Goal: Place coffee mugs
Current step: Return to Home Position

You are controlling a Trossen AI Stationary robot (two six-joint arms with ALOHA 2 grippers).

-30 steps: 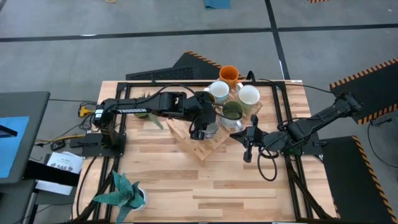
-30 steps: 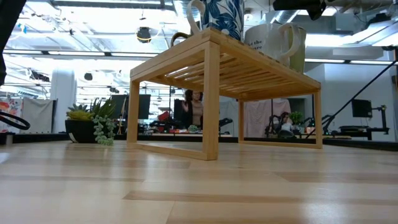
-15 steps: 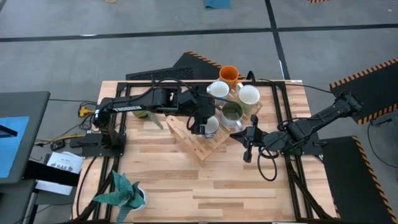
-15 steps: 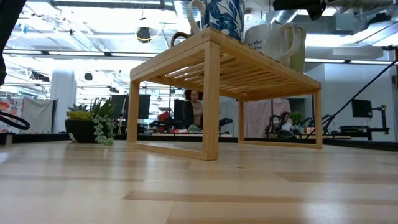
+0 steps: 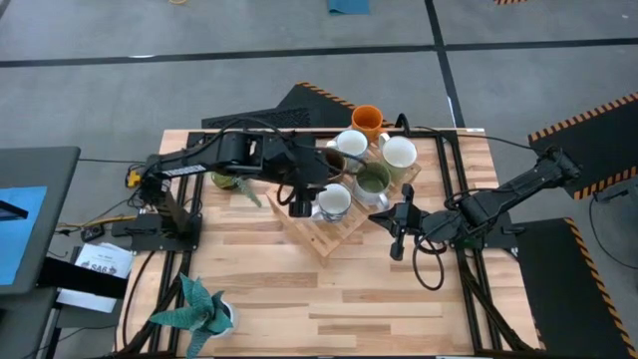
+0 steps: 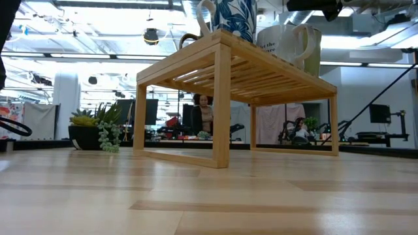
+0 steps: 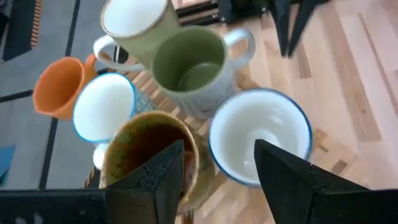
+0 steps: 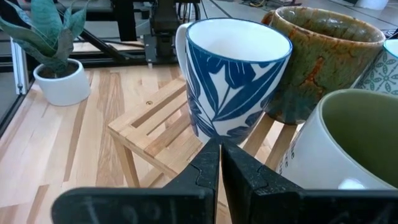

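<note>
Since all six coffee mugs (image 5: 373, 179) are gathered on the rack (image 5: 321, 239), toward the table's (image 5: 299, 299) 12 o'clock, nothing is held: the left gripper (image 5: 300, 204) is partly open at the rack's 9 o'clock, the right gripper (image 5: 397, 237) pinched together, empty, at its 4 o'clock.

**Mugs clustered on the rack at mid-desk**

The rack (image 5: 319, 234) stands near the middle of the desk (image 5: 299, 299), toward its back edge. The coffee mugs (image 5: 374, 179) crowd together on its top. The left gripper (image 5: 297, 204) is just left of them, and the right gripper (image 5: 397, 239) is just right of the rack. A potted plant (image 5: 204, 309) stands at the front-left corner.
</note>
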